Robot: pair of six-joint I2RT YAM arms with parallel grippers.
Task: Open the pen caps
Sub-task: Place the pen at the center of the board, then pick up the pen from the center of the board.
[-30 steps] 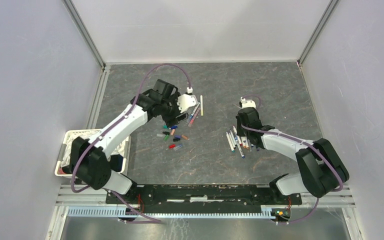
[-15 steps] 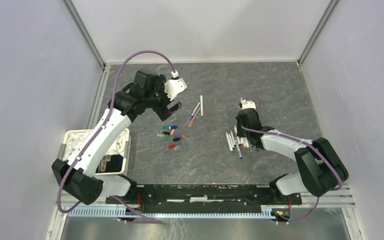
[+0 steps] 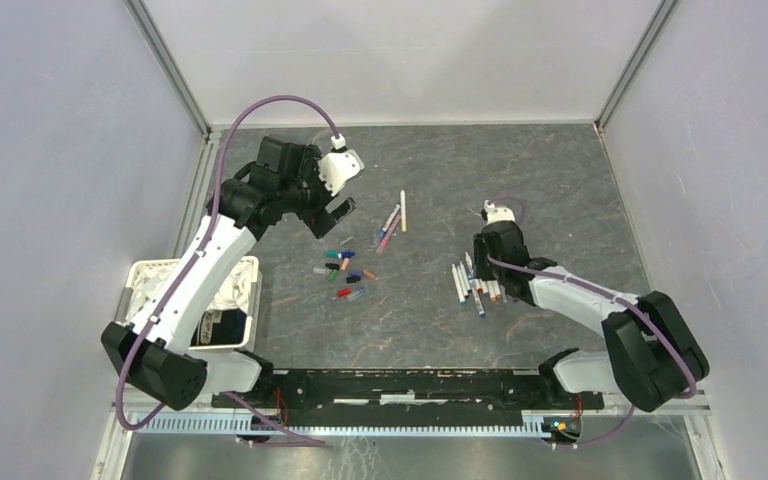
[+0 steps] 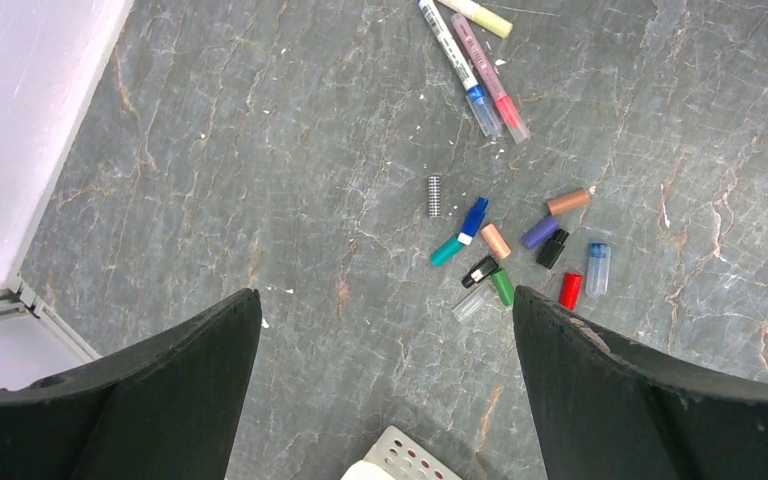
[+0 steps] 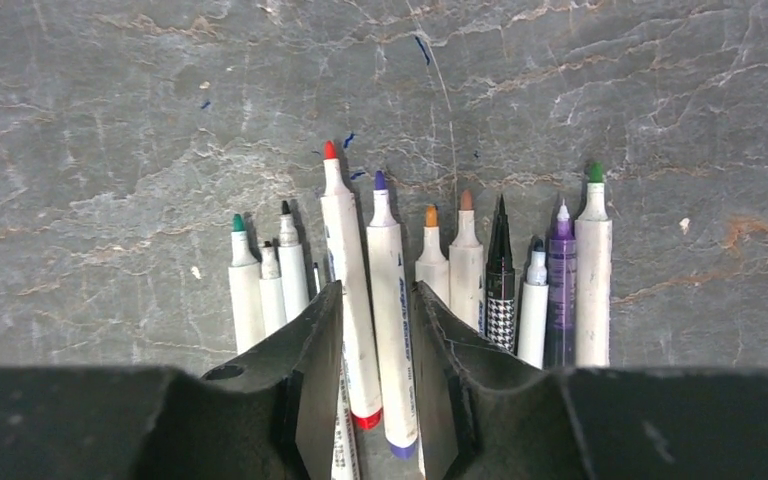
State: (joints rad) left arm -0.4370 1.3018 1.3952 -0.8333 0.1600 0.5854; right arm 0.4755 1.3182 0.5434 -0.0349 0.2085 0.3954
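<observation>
Counter (image 3: 560,180) from above, left tool (image 3: 333,218) spread wide above it, pen caps (image 3: 345,272) scattered nearby, left wrist view, caps loose mid-counter, right wrist view, right tool (image 5: 376,295) flanking two uncapped pens (image 5: 460,260), cannot tell whether clamped.

Grey stone-look counter (image 3: 540,170) boxed in by pale walls

The counter is dark grey with brownish veins and small white flecks. Plain lilac-white panels close the back (image 3: 400,60), left (image 3: 50,150) and right (image 3: 730,150) of the frame, joined by slanting aluminium posts (image 3: 170,65) in the upper corners. A metal rail (image 3: 410,425) crosses the bottom edge. The light is even and soft.
</observation>
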